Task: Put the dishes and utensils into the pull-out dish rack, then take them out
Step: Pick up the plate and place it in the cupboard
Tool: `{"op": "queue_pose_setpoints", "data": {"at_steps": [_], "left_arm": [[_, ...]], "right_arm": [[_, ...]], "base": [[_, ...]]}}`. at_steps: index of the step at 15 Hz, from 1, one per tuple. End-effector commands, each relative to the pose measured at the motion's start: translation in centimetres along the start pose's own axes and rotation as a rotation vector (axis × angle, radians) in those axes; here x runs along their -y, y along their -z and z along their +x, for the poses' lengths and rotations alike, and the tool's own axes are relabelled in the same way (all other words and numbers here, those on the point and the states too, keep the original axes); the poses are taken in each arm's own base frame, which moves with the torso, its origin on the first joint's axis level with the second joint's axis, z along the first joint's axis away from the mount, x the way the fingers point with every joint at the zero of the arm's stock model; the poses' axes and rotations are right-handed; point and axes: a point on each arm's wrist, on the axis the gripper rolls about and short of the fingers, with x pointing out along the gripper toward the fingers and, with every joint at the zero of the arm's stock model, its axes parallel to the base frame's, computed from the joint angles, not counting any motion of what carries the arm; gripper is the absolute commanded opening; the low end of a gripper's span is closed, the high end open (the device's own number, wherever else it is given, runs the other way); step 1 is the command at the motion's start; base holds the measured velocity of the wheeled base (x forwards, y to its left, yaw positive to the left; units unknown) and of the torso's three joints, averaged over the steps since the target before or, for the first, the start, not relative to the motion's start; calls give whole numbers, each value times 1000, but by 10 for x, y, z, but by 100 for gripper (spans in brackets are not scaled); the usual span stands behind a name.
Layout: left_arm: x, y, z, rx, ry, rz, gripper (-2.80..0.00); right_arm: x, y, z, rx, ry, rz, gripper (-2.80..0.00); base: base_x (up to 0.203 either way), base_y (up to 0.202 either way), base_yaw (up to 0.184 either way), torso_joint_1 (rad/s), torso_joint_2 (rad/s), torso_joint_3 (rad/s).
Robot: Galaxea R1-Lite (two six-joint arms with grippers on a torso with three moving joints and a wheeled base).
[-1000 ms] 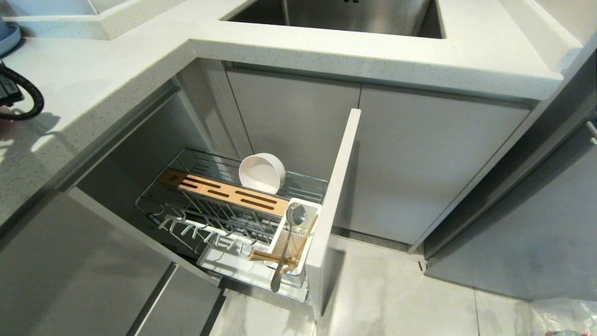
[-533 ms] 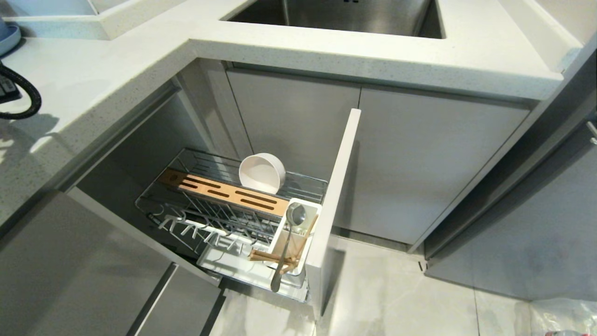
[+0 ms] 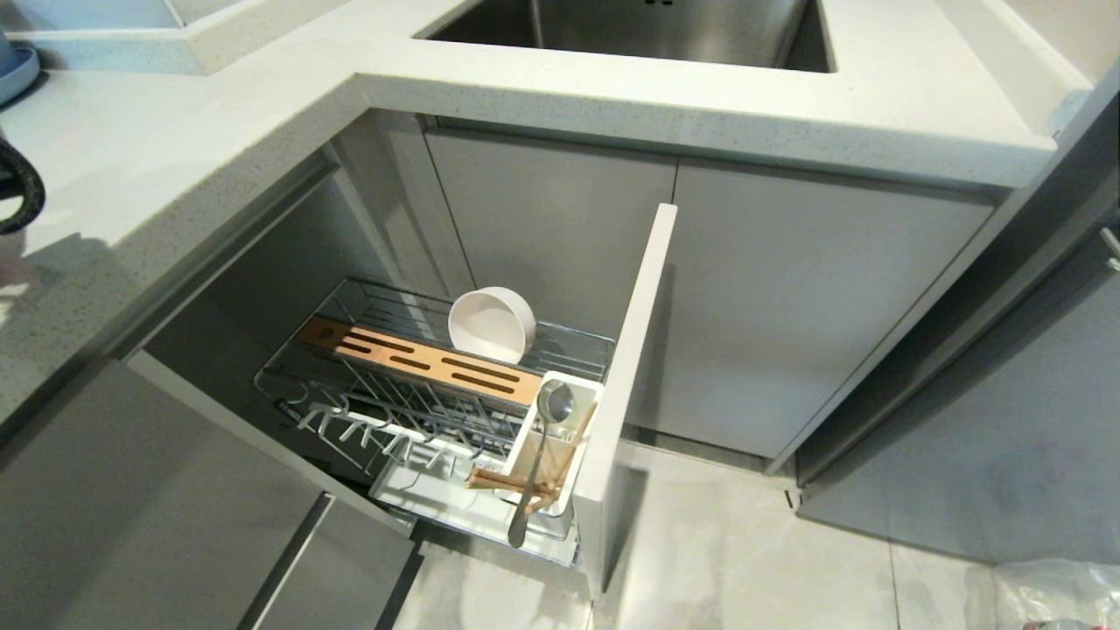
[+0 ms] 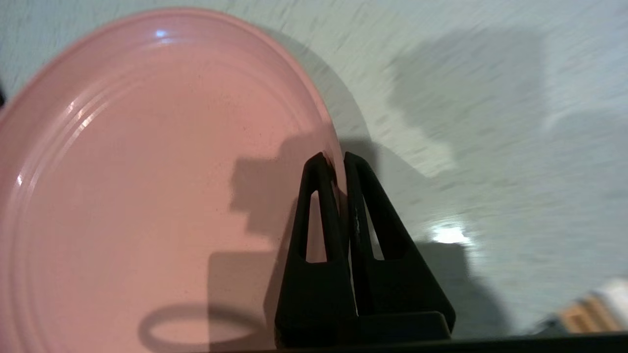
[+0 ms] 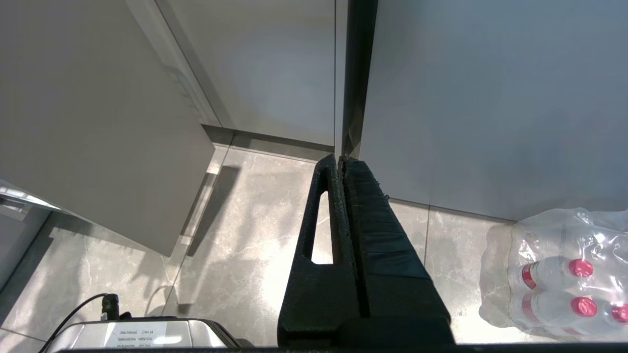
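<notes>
The pull-out dish rack [image 3: 577,346] stands drawn out from under the counter behind its tall pale cabinet front [image 3: 634,367]. A cream-white bowl [image 3: 492,324] sits on edge in it behind the orange-wood strip [image 3: 420,354]. The metal spoon [image 3: 538,455] and the wooden chopsticks [image 3: 503,481] lean in the white utensil cup [image 3: 564,429]. My left gripper [image 4: 333,157] is outside the head view, over the pale countertop [image 4: 490,98], shut on the rim of a pink plate [image 4: 147,171]. My right gripper [image 5: 339,158] hangs shut and empty above the floor.
A steel sink [image 3: 630,26] lies at the back of the counter. A blue dish [image 3: 17,70] shows at the counter's far left edge, near my left arm's black cable [image 3: 17,188]. A wrapped pack of water bottles [image 5: 564,274] sits on the floor at the right.
My left arm's black cable has slid left, nearly out of the head view. The rack and everything in it have stayed still.
</notes>
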Motion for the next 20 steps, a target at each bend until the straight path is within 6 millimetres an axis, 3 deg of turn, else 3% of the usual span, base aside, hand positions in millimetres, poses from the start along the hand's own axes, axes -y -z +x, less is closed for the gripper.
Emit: {"op": "queue_pose_setpoints", "data": {"at_steps": [1,8,11,16,20], "left_arm": [[-7,-9,-20,86,55,-70,-280],[-26,-59,-69,524,205,-452,-280],[-24,-66,-86,602,287,-485,-280],[-6,-65,-118,585,591,-591,-280],[13,-50,-151,450,909,-673,-280]], "right_arm": [[0,0,0,-1,0,0,-280],[0,0,0,-1,0,0,-280],[0,0,0,-1,0,0,-280],[0,0,0,-1,0,0,-280],[0,0,0,-1,0,0,-280]], "base": [[0,0,0,0,0,0],[0,0,0,0,0,0],[0,0,0,0,0,0],[0,0,0,0,0,0],[0,0,0,0,0,0]]}}
